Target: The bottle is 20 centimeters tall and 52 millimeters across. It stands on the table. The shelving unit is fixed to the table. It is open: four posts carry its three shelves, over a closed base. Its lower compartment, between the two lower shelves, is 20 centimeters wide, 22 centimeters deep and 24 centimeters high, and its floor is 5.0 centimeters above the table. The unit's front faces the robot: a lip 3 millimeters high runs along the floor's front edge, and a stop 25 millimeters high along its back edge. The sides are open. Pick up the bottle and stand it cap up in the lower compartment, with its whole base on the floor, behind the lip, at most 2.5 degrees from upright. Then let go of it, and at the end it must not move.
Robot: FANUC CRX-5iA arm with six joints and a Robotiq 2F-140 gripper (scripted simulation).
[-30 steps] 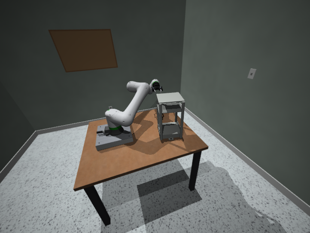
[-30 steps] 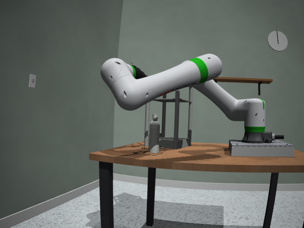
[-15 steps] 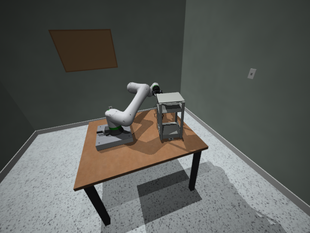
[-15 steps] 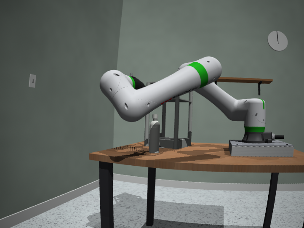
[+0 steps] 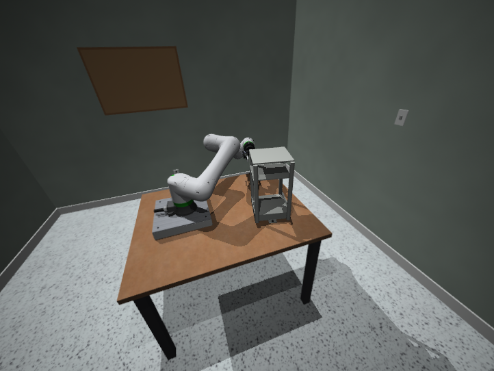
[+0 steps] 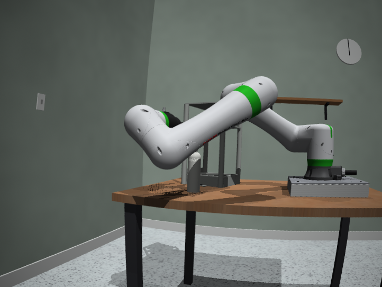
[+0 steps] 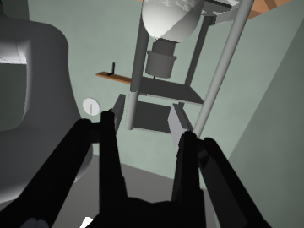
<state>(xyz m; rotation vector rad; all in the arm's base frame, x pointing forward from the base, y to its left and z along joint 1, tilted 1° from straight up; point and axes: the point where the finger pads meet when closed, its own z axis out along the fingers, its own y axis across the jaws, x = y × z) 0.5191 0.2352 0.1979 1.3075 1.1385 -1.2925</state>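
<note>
The grey bottle (image 6: pixel 194 172) stands upright on the table near its far corner, beside the shelving unit (image 6: pixel 216 145). My forearm hides its cap in the exterior view. In the wrist view, which is upside down, the bottle (image 7: pixel 164 40) shows at the top edge, cap toward the fingers. My gripper (image 7: pixel 147 107) is open and empty, with the bottle ahead of the fingertips and apart from them. In the top view the wrist (image 5: pixel 247 146) sits just behind the top corner of the shelving unit (image 5: pixel 271 185), and the bottle is hidden there.
The unit's posts (image 7: pixel 137 63) stand close behind the bottle in the wrist view. The robot base (image 5: pixel 181 217) sits on a grey plate at the table's left. A wall shelf (image 6: pixel 308 101) and a clock (image 6: pixel 348 51) are on the back wall.
</note>
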